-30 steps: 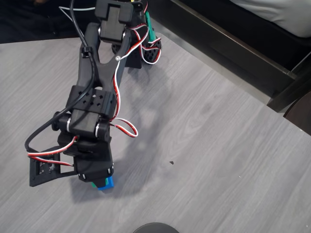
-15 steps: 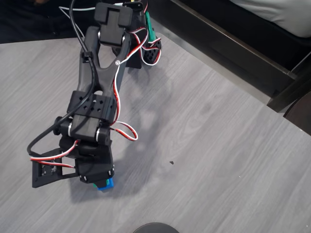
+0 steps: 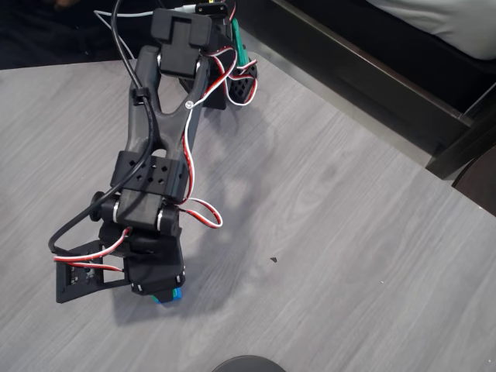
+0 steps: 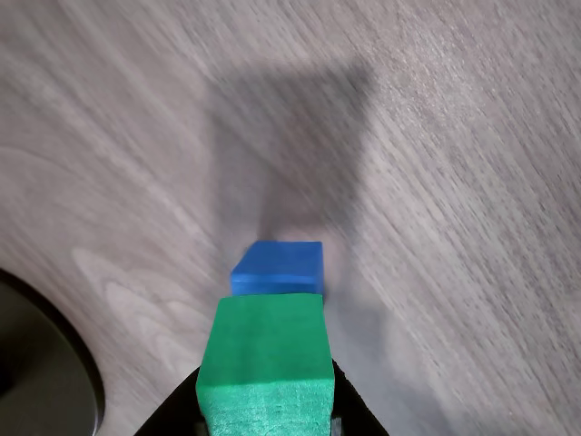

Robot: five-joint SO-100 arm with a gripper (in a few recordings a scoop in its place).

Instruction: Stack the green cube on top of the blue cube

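Observation:
In the wrist view my gripper (image 4: 265, 409) is shut on the green cube (image 4: 266, 368), whose top fills the lower middle of the picture. Just beyond it the blue cube (image 4: 280, 268) rests on the grey wood table, partly covered by the green one; whether the two cubes touch I cannot tell. From overhead, the black arm leans down toward the lower left and its gripper (image 3: 159, 291) hides the green cube. Only a sliver of the blue cube (image 3: 173, 297) pokes out under the gripper's tip.
A dark round object (image 3: 248, 364) sits at the table's near edge, also seen as a dark curve (image 4: 41, 363) at the wrist view's lower left. The arm's base (image 3: 225, 77) stands at the back. A dark bench (image 3: 372, 70) runs along the right.
The arm has hardly moved in the overhead view, and less of the blue cube shows under the gripper than a second ago.

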